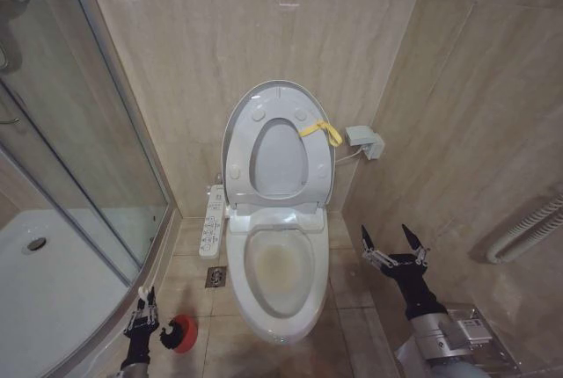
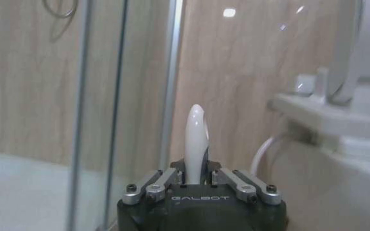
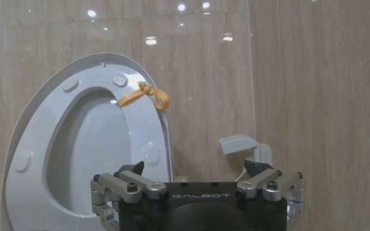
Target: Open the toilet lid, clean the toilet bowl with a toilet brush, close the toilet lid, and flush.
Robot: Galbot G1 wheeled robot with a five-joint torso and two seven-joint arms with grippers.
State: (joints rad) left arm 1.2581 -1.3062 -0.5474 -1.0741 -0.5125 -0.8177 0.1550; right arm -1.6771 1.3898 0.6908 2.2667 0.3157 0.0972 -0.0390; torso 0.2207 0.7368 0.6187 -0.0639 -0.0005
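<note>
At the far left, a glass shower screen (image 1: 79, 132) and a white shower tray (image 1: 53, 308) are being shown. Low on the floor beside the tray, the left claw (image 1: 141, 315) is being held over the brush (image 1: 143, 294), its fingers pressed together on the thin white handle; in the left wrist view the handle (image 2: 196, 139) is being pinched upright between the fingers (image 2: 165, 179), and "GALBOT" is being displayed on the claw body. The brush's red holder (image 1: 183, 332) is sitting on the floor tiles just beside that claw. A white button panel (image 1: 213, 221) is being seen at the toilet's left side; its markings cannot be read.

In the middle, the lid (image 1: 277, 145) is standing raised against the wall with the seat ring up against it, a yellow strap (image 1: 321, 130) tied at its right edge. Below, the bowl (image 1: 280, 277) is lying open, a yellowish stain inside.

To the right, the right claw (image 1: 392, 244) is being held spread and empty, near the bowl but apart from it. "GALBOT" is again being shown on its body in the right wrist view (image 3: 201, 179).
</note>
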